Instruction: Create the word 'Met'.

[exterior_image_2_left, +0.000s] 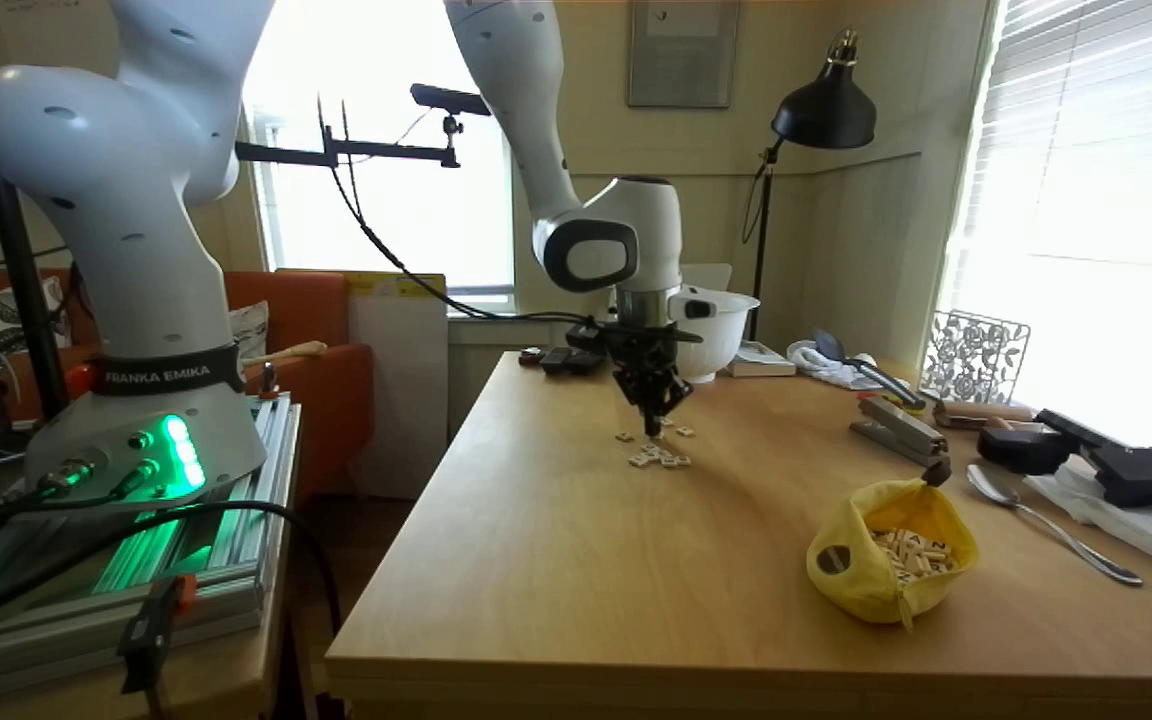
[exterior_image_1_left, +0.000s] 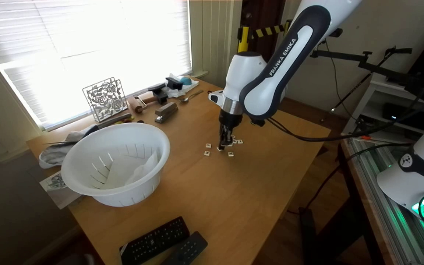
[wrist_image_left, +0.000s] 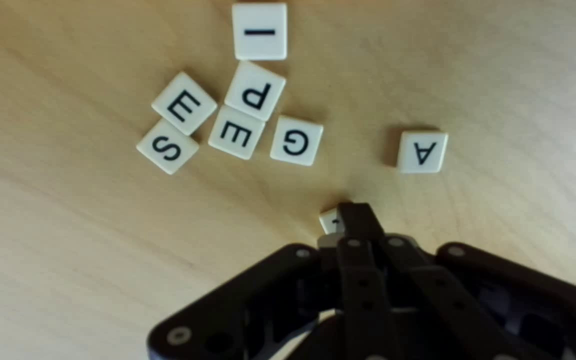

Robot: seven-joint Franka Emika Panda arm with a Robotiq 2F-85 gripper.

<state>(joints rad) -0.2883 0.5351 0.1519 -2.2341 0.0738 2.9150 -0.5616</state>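
Several small white letter tiles lie loose on the wooden table. In the wrist view I read I (wrist_image_left: pixel 260 31), P (wrist_image_left: pixel 255 91), two E tiles (wrist_image_left: pixel 184 104) (wrist_image_left: pixel 237 132), S (wrist_image_left: pixel 168 146), G (wrist_image_left: pixel 296 140) and A (wrist_image_left: pixel 422 152). My gripper (wrist_image_left: pixel 360 212) is shut, fingertips together and pointing down. Its tip covers most of a tile (wrist_image_left: pixel 330 221); only a corner shows, its letter unreadable. The tip looks on top of this tile, not around it. In both exterior views the gripper (exterior_image_1_left: pixel 222 148) (exterior_image_2_left: pixel 653 433) is down among the tiles. No M or T is readable.
A white bowl (exterior_image_1_left: pixel 70 162) stands on the table, with black remotes (exterior_image_1_left: pixel 156 239) near an edge. A yellow bag (exterior_image_2_left: pixel 851 585) of tiles, a stapler (exterior_image_1_left: pixel 166 112), a spoon (exterior_image_2_left: pixel 1056 528) and a metal napkin holder (exterior_image_1_left: pixel 105 97) are on the window side.
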